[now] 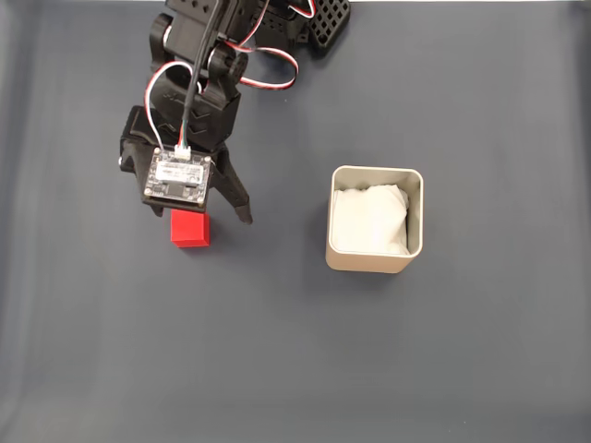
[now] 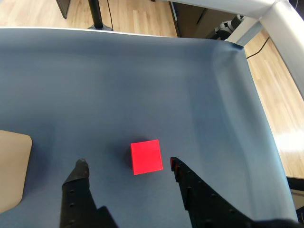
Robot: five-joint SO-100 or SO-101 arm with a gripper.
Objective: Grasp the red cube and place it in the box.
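Red cube (image 1: 191,230) resting on dark blue-grey tabletop (image 1: 295,351), seen from above in the fixed view, its upper edge tucked under the black arm's wrist and small circuit board (image 1: 176,173). Beige-grey box (image 1: 375,220) with white lining well apart to the right in that view, upright, nothing red inside. Red-and-white wires (image 1: 268,74) looping over the arm near the top edge.

Different story from the wrist view: red cube (image 2: 147,156) flat on the tabletop (image 2: 142,85), just ahead of the jaws (image 2: 128,164) and roughly centred in the gap. Jaws spread wide, holding nothing; left-hand black fingertip (image 2: 80,167) clearly apart from the cube, right-hand one just beside its edge, contact not certain. Beige corner of the box (image 2: 13,166) showing at the left edge of the wrist view. Wooden floor (image 2: 128,14) and a pale frame post (image 2: 280,19) beyond the far edge of the tabletop, visible from the wrist camera alone.

Fingertips mostly hidden beneath the wrist in the fixed view; one black finger (image 1: 235,196) angled down to the right of the cube.
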